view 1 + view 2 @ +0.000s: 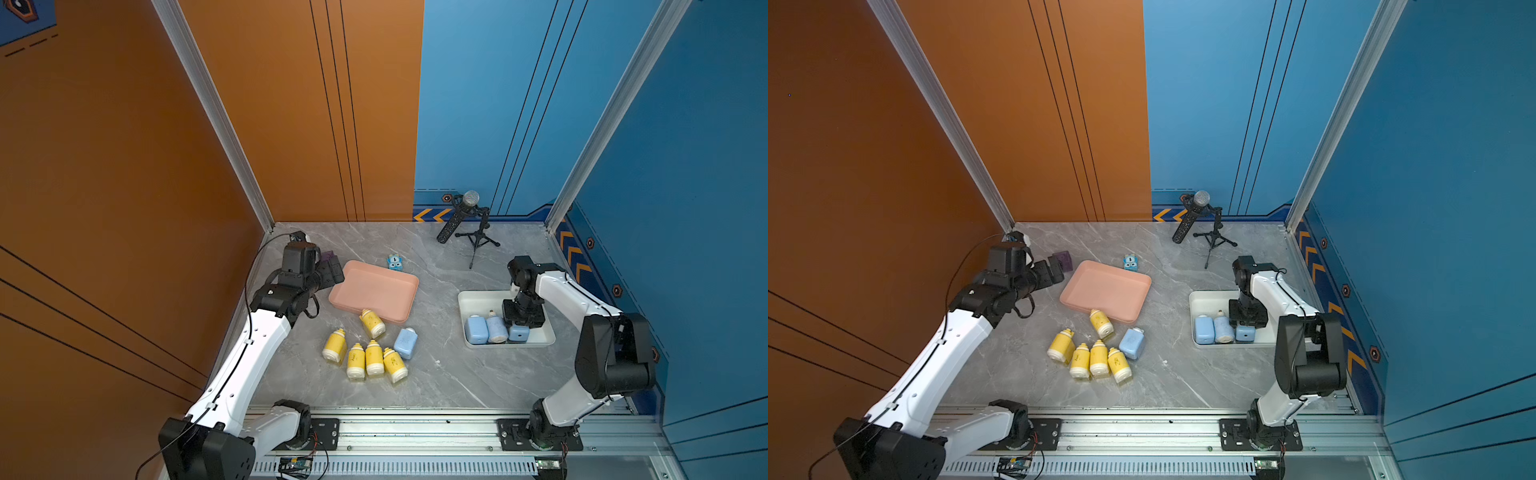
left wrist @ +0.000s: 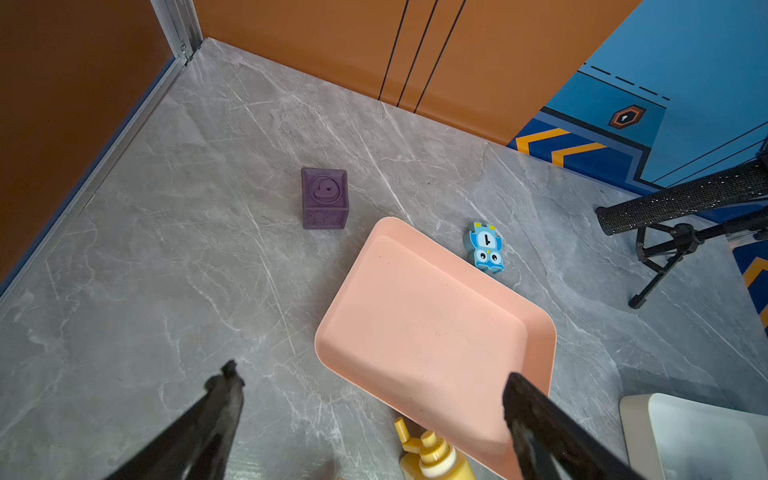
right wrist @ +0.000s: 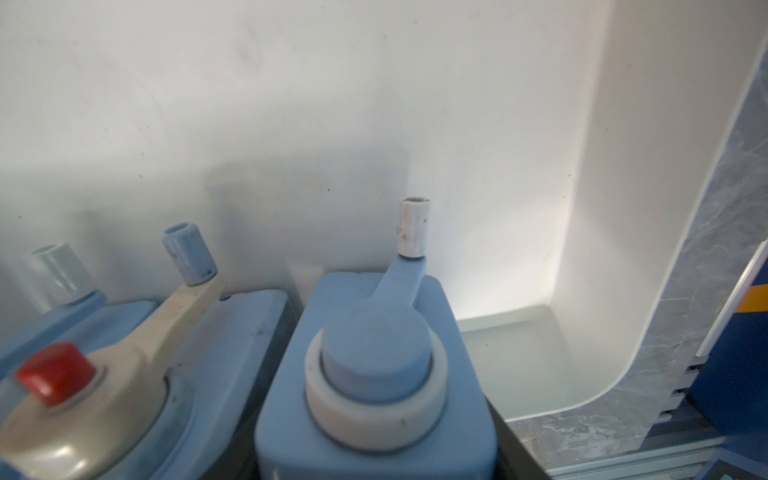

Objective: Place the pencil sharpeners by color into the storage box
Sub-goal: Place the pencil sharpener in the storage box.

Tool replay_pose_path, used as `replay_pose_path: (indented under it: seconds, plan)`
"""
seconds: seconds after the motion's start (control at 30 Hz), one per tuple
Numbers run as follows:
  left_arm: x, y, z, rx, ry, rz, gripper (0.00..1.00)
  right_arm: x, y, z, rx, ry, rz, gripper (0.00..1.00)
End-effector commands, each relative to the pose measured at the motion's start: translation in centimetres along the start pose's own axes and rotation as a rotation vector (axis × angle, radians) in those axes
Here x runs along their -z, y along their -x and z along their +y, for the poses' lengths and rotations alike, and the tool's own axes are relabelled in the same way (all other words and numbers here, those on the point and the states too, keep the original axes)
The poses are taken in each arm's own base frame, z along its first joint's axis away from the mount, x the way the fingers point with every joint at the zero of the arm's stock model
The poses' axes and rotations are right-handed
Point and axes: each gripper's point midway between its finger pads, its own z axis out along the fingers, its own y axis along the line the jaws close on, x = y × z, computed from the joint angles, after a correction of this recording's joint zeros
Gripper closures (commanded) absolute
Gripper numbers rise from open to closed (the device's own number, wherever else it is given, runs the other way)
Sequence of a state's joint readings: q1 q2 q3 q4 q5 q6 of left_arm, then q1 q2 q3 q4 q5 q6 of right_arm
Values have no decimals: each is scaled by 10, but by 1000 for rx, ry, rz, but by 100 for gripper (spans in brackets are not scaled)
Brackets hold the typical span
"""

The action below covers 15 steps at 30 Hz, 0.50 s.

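Where top views hide grip, wrist view shows right end effector (image 3: pixel 380 415) clamped on blue bottle (image 3: pixel 374 357); left end effector (image 2: pixel 372 376) apart

Robot-manipulation laboratory cell. Evidence: orange panel wall (image 1: pixel 291 124) and blue panel wall (image 1: pixel 498 104) framed by silver aluminium extrusion posts (image 1: pixel 216 112); grey marble-pattern tabletop (image 1: pixel 449 374); white-and-black jointed left arm (image 1: pixel 249 353) and right arm (image 1: pixel 565 291) bolted onto a slotted silver aluminium rail (image 1: pixel 415 434); black mesh-headed microphone (image 1: pixel 457 218) on a small black tripod (image 1: pixel 482 239); bare circuit board (image 1: pixel 295 462) with wires.
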<state>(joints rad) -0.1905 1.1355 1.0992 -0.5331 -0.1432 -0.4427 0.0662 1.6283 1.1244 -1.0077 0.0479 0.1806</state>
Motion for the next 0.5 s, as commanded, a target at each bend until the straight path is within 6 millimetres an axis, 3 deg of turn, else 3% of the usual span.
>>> replay_pose_path:
  seconds: [0.0, 0.47]
  plan:
    - [-1, -4, 1, 13, -10, 17, 2, -6, -3, 1, -21, 14, 14, 65]
    - [-2, -5, 1, 16, -11, 22, 2, -11, -6, 0, -24, 17, 26, 62]
